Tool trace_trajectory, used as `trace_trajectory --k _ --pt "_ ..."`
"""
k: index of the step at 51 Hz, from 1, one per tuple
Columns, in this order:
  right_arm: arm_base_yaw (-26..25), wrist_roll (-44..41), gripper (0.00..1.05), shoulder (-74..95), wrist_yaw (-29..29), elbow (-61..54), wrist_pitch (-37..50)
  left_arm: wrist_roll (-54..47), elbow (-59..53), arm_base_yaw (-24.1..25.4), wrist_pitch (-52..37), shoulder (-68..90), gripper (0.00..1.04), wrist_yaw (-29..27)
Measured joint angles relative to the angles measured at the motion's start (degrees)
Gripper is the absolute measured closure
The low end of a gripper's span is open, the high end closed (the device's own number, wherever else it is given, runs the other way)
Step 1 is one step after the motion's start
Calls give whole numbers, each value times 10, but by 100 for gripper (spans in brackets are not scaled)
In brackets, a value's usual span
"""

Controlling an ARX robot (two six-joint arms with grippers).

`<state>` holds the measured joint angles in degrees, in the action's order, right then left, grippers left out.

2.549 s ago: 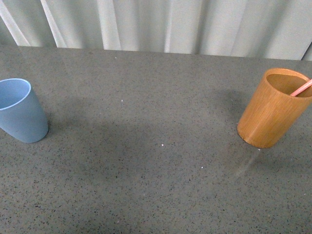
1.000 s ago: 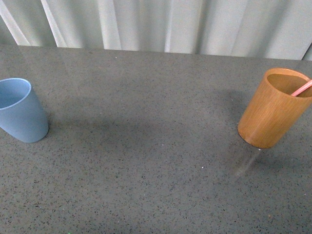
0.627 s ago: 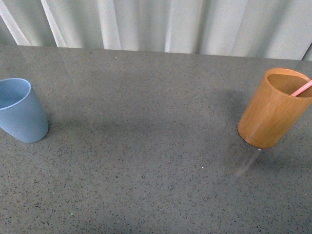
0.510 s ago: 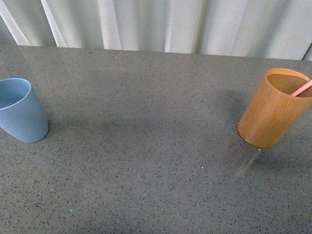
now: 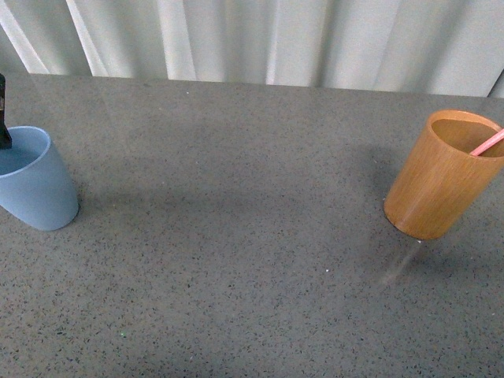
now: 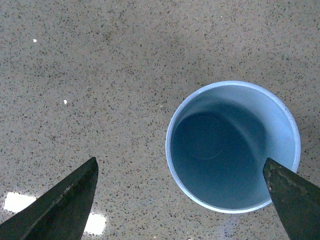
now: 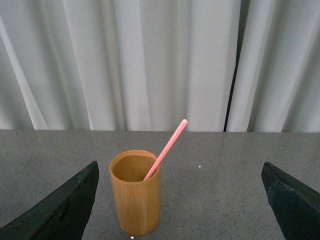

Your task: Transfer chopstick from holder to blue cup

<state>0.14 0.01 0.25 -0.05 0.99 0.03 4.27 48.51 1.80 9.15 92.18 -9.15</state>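
While chopstick (image 7: 168, 146) leans in holder (image 7: 135, 200), right end effector (image 7: 179, 166) gapes wide, empty, well short of it.

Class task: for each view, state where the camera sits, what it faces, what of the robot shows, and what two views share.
Front view: on the robot's body, facing across the table to the curtain; a dark sliver, likely the left arm, at the edge.
Left wrist view: overhead, looking down into the empty blue cup; both jaws spread.
Right wrist view: low, facing holder and chopstick; jaws spread.
Shared: front and right wrist both show the holder.
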Motion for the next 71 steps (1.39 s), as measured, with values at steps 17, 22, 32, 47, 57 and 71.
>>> trace_trajectory --k 17,22,32,47,57,71 --pt "0 0 10 0 0 0 0 3 7 -10 -16 42 7 -16" --pt "0 0 10 0 0 0 0 3 14 -10 -18 53 7 -19" --pt "0 0 10 0 0 0 0 3 21 -10 -27 73 7 -28" --pt "0 0 10 0 0 0 0 3 35 -8 -34 106 7 -32" --pt "0 0 10 0 0 0 0 8 61 -15 -19 126 41 -39" --pt "0 0 10 0 0 0 0 9 81 -52 13 121 95 -23"
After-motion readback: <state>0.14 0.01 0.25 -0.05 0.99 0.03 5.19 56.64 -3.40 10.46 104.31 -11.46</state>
